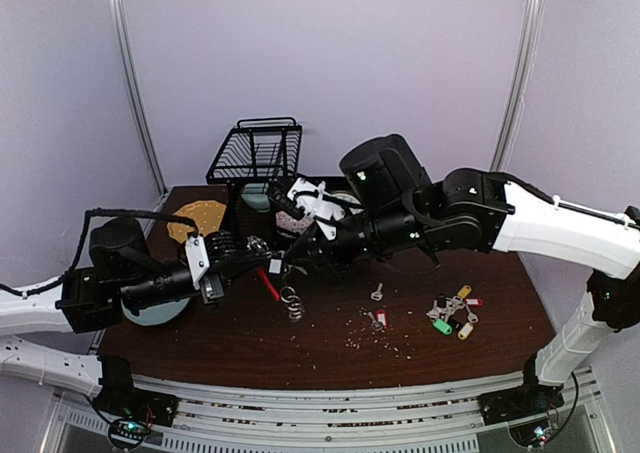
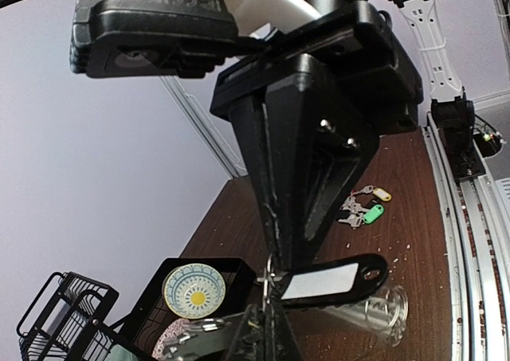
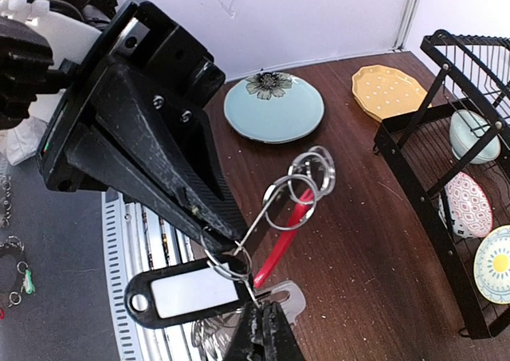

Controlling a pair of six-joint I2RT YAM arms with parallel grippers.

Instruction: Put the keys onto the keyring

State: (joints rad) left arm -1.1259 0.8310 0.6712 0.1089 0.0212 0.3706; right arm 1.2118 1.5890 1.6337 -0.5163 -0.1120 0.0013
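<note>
My left gripper (image 1: 258, 260) and right gripper (image 1: 292, 261) meet tip to tip above the table's middle. The keyring hangs between them: its red arc (image 1: 270, 282) (image 3: 284, 241) and split rings (image 3: 309, 179) show below. The left gripper (image 2: 271, 333) is shut on the keyring's thin metal wire. The right gripper (image 3: 263, 329) is shut at the head of a silver key (image 3: 291, 299) with a black, white-labelled tag (image 3: 185, 294) (image 2: 335, 281). A cluster of coloured-tag keys (image 1: 452, 314) (image 2: 363, 207) lies at the right. Two loose keys (image 1: 377, 294) (image 1: 379, 319) lie mid-table.
A black wire dish rack (image 1: 256, 151) (image 3: 446, 162) with plates stands at the back. A yellow plate (image 1: 197, 217) (image 3: 390, 90) and a blue plate (image 3: 273, 110) lie at the left. The keyring's coiled metal rings hang under the grippers. Crumbs dot the table.
</note>
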